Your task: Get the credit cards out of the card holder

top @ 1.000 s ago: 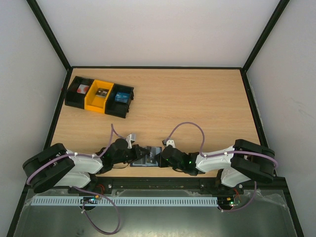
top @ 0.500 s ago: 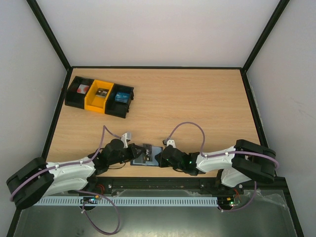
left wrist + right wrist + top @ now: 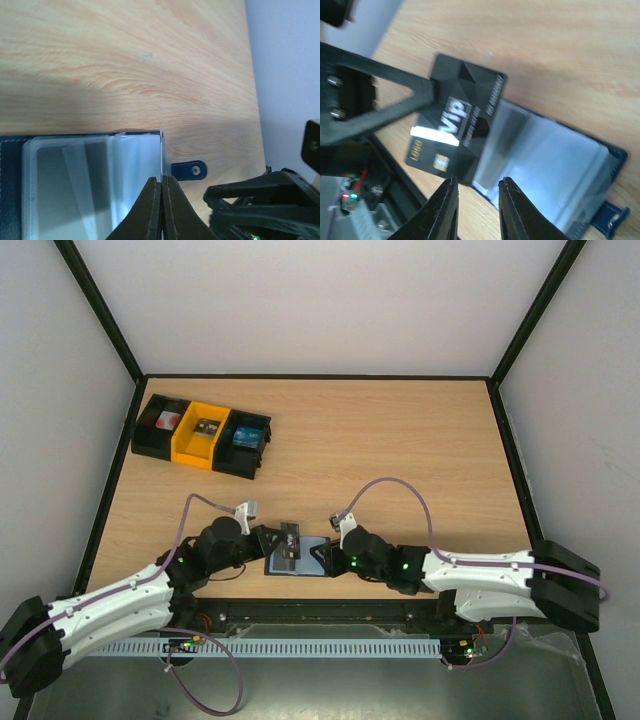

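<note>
Table (image 3: 400, 440): pale wood grain, walled in by white panels.
Bins (image 3: 200, 435): a black-yellow-black row at the far left corner, well apart from everything I am handling.
My left gripper (image 3: 161, 181): fingers pressed together, clamped on the thin edge of the black card. From my wrist I see that card edge-on, a bright line rising from between the tips.
My right gripper (image 3: 478, 179): fingers apart, with the holder's near edge and a corner of the card showing in the gap. I cannot tell whether the pads touch the holder.
Card holder (image 3: 545, 150): lies open and flat near the front edge of the table, between my two grippers. The dark blue cover shows only as a narrow border. The inside is clear, shiny plastic sleeves over a pale grey-blue panel.
Black card (image 3: 455, 125): glossy black with a faceted pattern, "Vip" in silver, a white strip and small gold marks. All of it is clear of the holder, held in the air above it.
Tab (image 3: 189, 170): small dark blue strap with a round snap, sticking out from the holder's edge toward my right gripper.
</note>
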You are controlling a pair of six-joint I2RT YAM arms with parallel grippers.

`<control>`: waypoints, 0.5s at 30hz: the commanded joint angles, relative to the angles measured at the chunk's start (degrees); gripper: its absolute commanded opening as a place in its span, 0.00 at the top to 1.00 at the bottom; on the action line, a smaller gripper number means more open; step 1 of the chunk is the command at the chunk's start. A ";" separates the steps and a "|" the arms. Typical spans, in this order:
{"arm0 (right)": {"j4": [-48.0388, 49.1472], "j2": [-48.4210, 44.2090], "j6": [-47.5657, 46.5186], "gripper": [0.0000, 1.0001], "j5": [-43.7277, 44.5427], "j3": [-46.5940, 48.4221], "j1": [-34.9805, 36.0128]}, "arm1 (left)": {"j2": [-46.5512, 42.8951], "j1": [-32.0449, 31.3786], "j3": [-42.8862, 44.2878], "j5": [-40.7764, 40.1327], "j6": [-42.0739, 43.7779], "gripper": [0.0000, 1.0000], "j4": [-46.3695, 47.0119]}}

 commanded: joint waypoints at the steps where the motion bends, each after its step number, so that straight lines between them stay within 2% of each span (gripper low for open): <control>1: -10.62 -7.36 -8.72 0.76 0.83 5.65 -0.02 | -3.90 0.54 3.04 6.12 5.63 0.97 -4.80; 7: -21.17 -11.68 -13.70 0.71 -3.26 10.77 -1.56 | -5.64 0.67 6.04 17.55 10.77 0.97 -5.35; 11: -25.62 -12.74 -15.64 0.61 -4.74 13.83 -1.96 | -5.03 0.68 7.29 23.41 14.29 0.97 -6.14; 15: -26.26 -12.56 -17.37 0.50 -10.66 16.11 -3.21 | -4.45 0.66 6.94 27.22 15.70 0.97 -4.73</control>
